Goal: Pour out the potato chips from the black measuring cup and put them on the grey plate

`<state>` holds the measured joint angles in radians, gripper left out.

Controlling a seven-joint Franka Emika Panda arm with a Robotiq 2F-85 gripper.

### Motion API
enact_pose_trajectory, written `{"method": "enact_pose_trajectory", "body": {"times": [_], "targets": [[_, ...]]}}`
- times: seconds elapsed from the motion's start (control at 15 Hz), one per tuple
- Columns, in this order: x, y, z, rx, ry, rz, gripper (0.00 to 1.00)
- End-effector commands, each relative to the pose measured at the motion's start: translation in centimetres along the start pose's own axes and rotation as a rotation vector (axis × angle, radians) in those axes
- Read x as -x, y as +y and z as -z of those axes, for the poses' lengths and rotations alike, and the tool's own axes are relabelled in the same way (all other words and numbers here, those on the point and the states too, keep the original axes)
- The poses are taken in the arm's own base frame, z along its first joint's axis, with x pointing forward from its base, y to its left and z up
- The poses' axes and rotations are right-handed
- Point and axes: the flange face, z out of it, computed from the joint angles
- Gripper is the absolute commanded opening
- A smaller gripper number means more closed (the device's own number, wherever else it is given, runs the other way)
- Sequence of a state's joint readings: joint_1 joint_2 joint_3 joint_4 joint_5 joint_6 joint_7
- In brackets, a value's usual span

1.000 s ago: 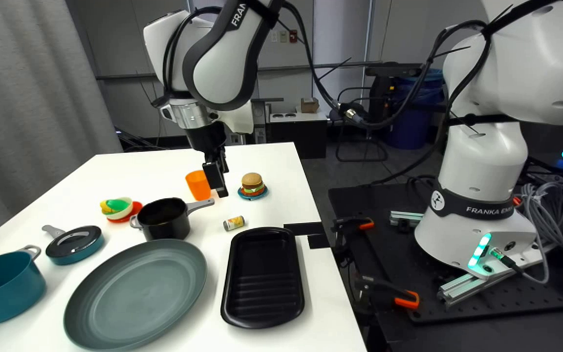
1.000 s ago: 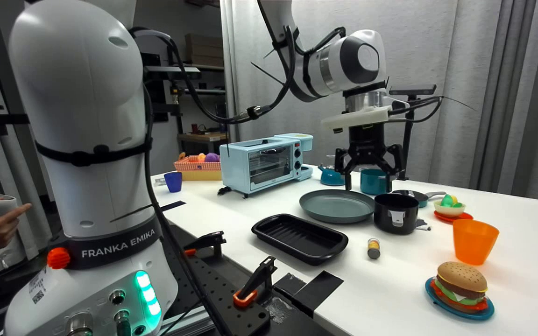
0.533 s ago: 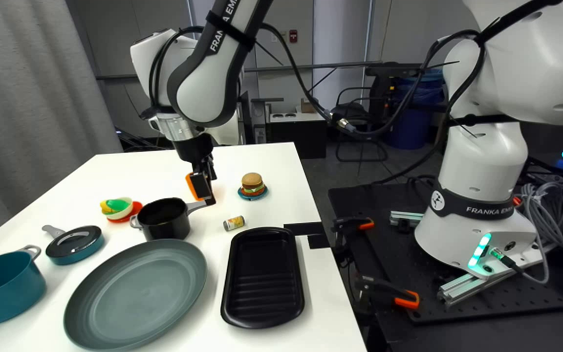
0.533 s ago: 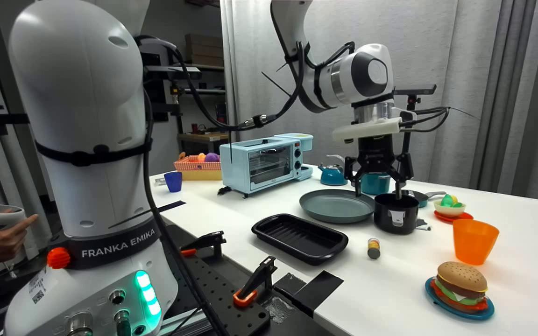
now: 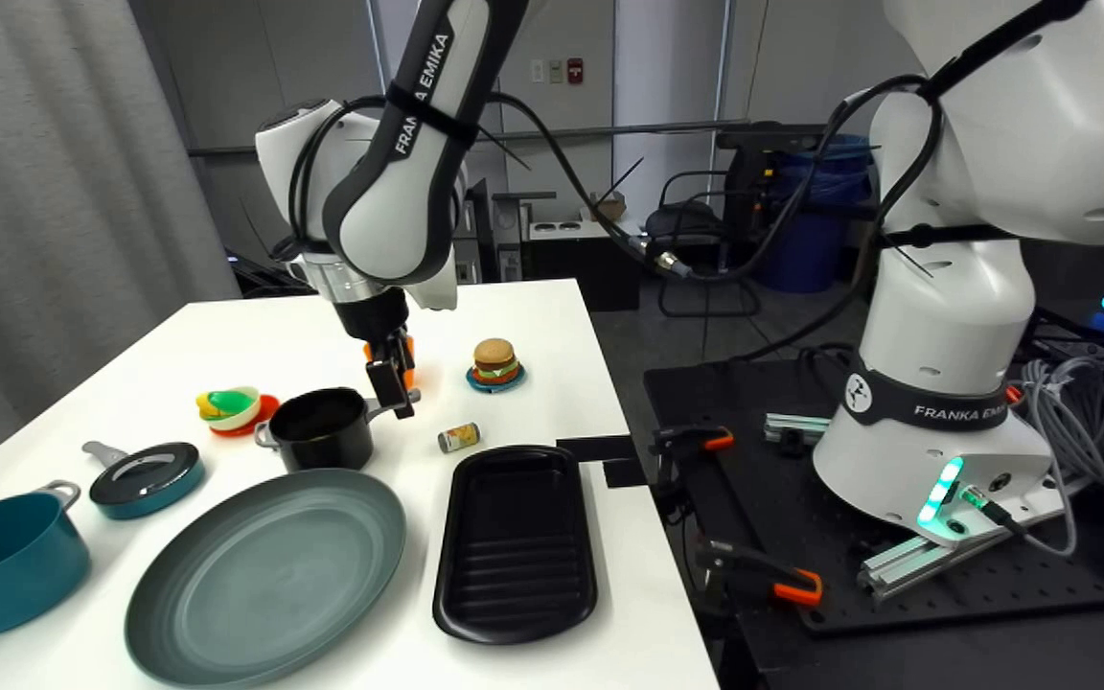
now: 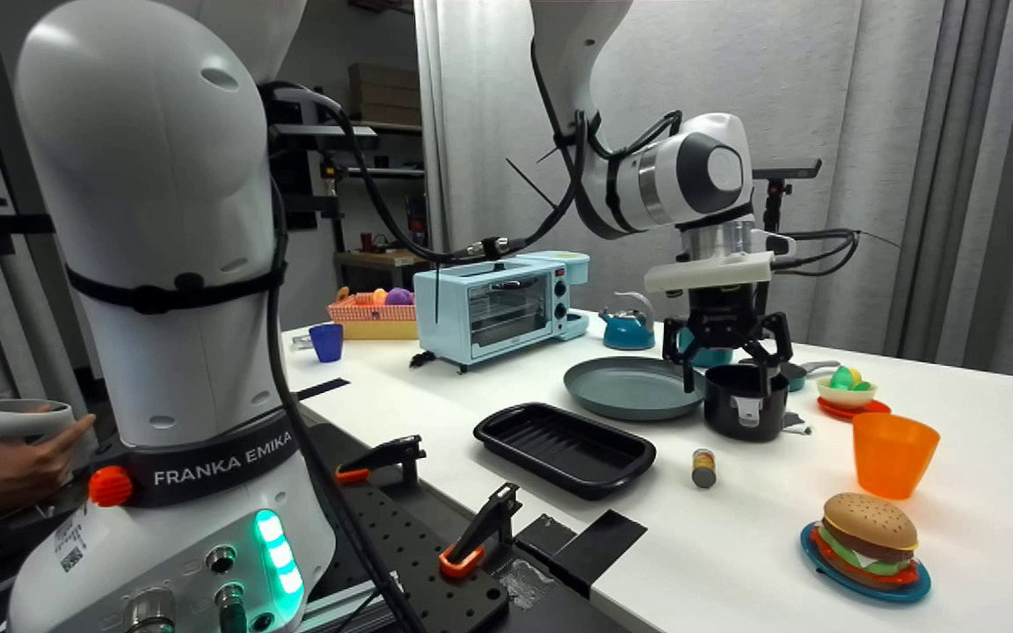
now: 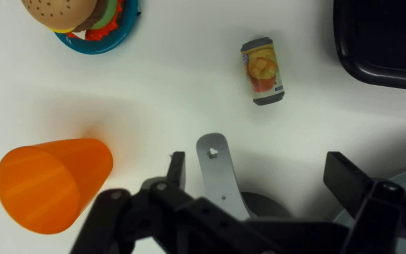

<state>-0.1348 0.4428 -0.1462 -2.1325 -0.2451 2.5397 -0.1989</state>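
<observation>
1. Right now our gripper (image 7: 256,160) has its fingers (image 7: 345,180) spread, nothing pinched; the wide gap leaves room for the handle (image 7: 217,173) without a knock.
2. Wrist view: handle sits between the fingers, nearer the one on the orange cup (image 6: 892,453) side. Squeezing will probably nudge it before both sides bite. Tip height against the handle we can't pin down.
3. Measuring cup (image 5: 332,448) stands upright on the table (image 5: 552,412), not yet lifted. Our read: grasp step, early in the task. Taking it by the handle keeps our fingers out of its mouth and leaves us room to roll it.
4. Chips: none visible. The measuring cup's inside is too dark to read, so we're assuming they're in there.
5. Plate (image 5: 269,575) lies flat just beside the measuring cup, off to one side of the handle; touching or apart, we can't tell. Handy spot: short carry, and a sideways roll should pour onto it. No chips show on it.
6. Can (image 7: 262,70) lies on its side near the handle's end, tray (image 5: 518,517) near both can and plate. We'd lift before swinging, else we could clip the can and spill early.
</observation>
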Motion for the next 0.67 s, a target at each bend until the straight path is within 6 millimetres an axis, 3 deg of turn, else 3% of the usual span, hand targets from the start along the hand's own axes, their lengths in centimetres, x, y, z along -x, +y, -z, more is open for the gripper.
{"method": "enact_pose_trajectory", "body": {"times": [0.0, 0.6], "targets": [[-1.3, 1.5, -1.2, 0.021, 0.014, 0.044, 1.0], [-3.1, 1.0, -3.1, 0.02, 0.005, 0.068, 1.0]]}}
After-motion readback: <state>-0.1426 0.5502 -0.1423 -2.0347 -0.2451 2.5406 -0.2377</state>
